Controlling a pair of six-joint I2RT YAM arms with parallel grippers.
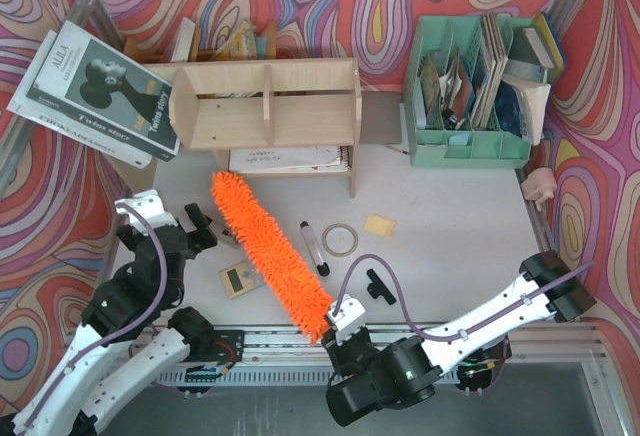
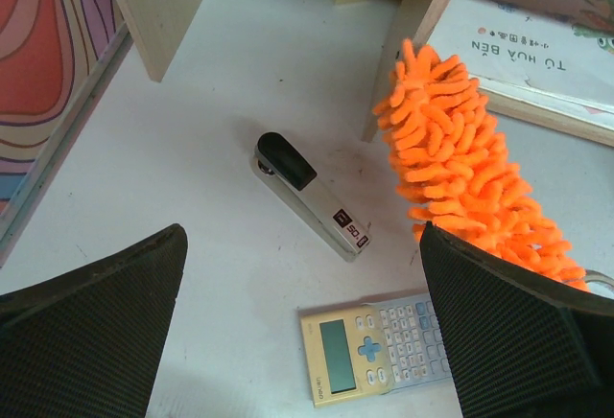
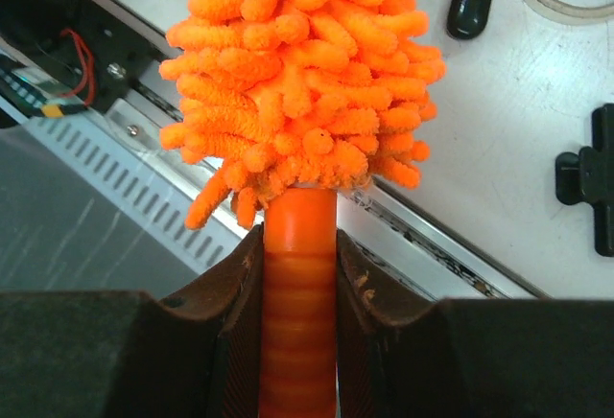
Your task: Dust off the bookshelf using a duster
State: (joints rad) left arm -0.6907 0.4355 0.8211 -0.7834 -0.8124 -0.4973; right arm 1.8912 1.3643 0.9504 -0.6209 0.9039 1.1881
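The orange duster [image 1: 270, 252] stretches from the table's near edge up toward the plywood bookshelf [image 1: 268, 106], its shaggy tip just below the shelf's front left. My right gripper [image 1: 345, 320] is shut on the duster's smooth orange handle [image 3: 299, 284], right below the shaggy head [image 3: 302, 73]. My left gripper [image 1: 205, 228] is open and empty, hovering left of the duster; its wrist view shows the duster head [image 2: 460, 159] and a bookshelf leg [image 2: 413, 34].
A stapler [image 2: 312, 197] and a calculator [image 2: 374, 346] lie under the left gripper. A marker pen [image 1: 314, 247], tape ring [image 1: 340, 239], black clip [image 1: 379, 285] and sticky note [image 1: 380, 225] lie right of the duster. A green file organiser [image 1: 470, 91] stands back right; books [image 1: 95, 96] lean at back left.
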